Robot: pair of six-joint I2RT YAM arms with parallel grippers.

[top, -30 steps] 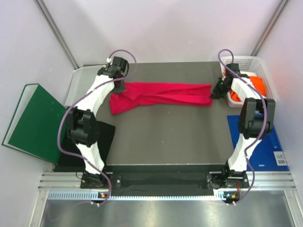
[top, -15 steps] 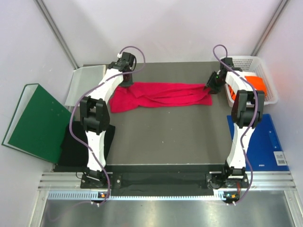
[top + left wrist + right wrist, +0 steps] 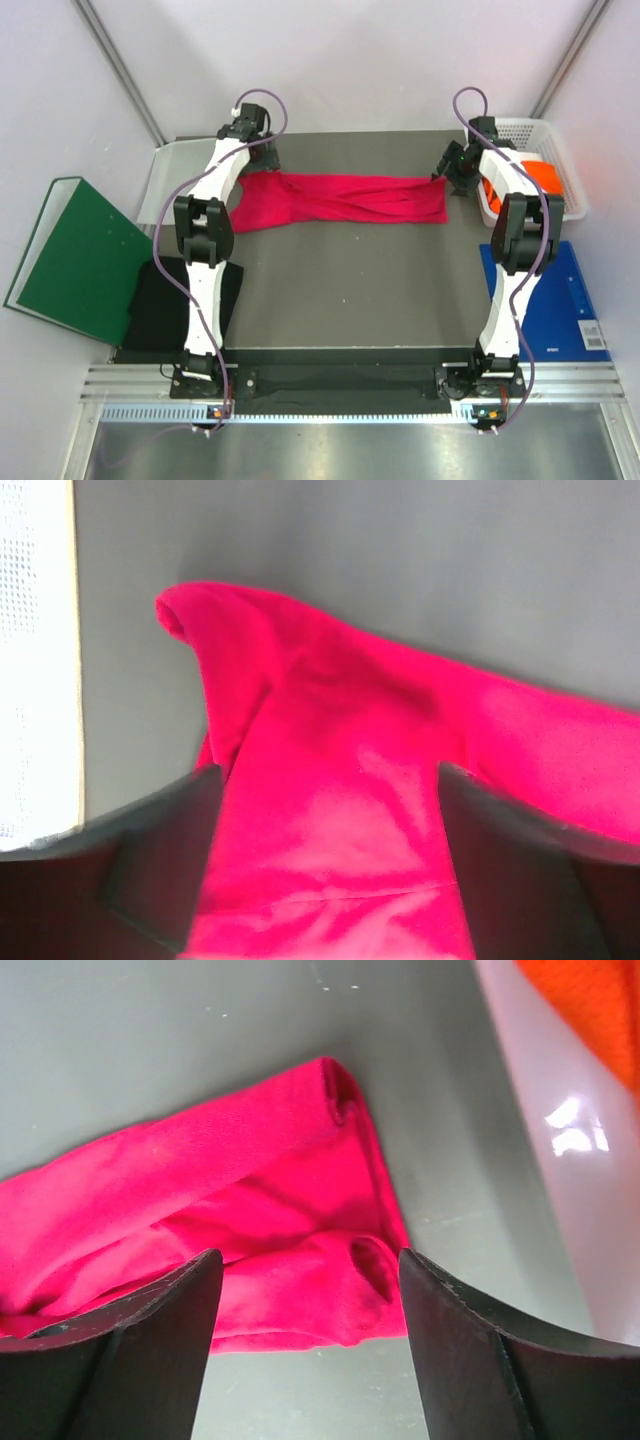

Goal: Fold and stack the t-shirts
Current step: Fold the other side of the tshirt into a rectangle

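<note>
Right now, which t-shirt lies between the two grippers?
The crimson-pink t-shirt, stretched across the table. The orange one sits in the white basket; the black one lies at the left edge.

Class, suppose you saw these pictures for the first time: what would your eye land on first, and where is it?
The crimson-pink t-shirt, lying bunched in a long strip across the far part of the dark table, stands out most. The left gripper and right gripper hang open over its two ends. Next comes the bright orange t-shirt in the white basket at the far right.
</note>
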